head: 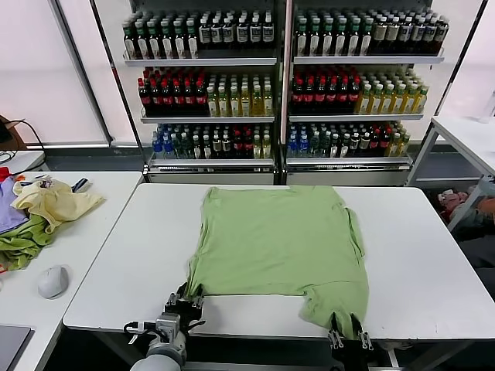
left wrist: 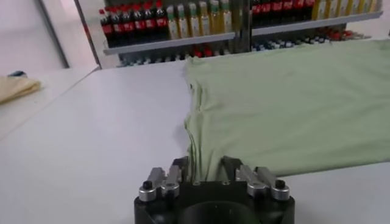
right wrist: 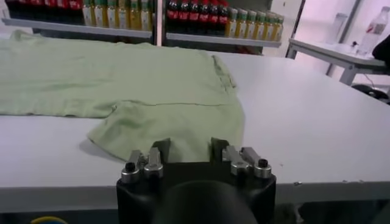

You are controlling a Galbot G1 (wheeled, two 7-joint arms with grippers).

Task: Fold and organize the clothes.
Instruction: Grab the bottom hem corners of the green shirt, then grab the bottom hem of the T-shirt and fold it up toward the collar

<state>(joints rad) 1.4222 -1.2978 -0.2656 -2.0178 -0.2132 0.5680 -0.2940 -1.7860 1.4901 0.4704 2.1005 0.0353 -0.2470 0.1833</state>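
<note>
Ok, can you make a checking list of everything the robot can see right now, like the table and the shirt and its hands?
Surface: white table, the shirt lying on it.
Job's things: green shirt spread flat, one part hanging toward the near edge.
Clutter: side table on the left holds a yellow garment, olive cloth and a mouse.
Grippers: left gripper closing on the shirt's near left corner; right gripper closing on the near right part.
Cables: a dark cable far left.
Surroundings: shelves of bottles behind.
</note>
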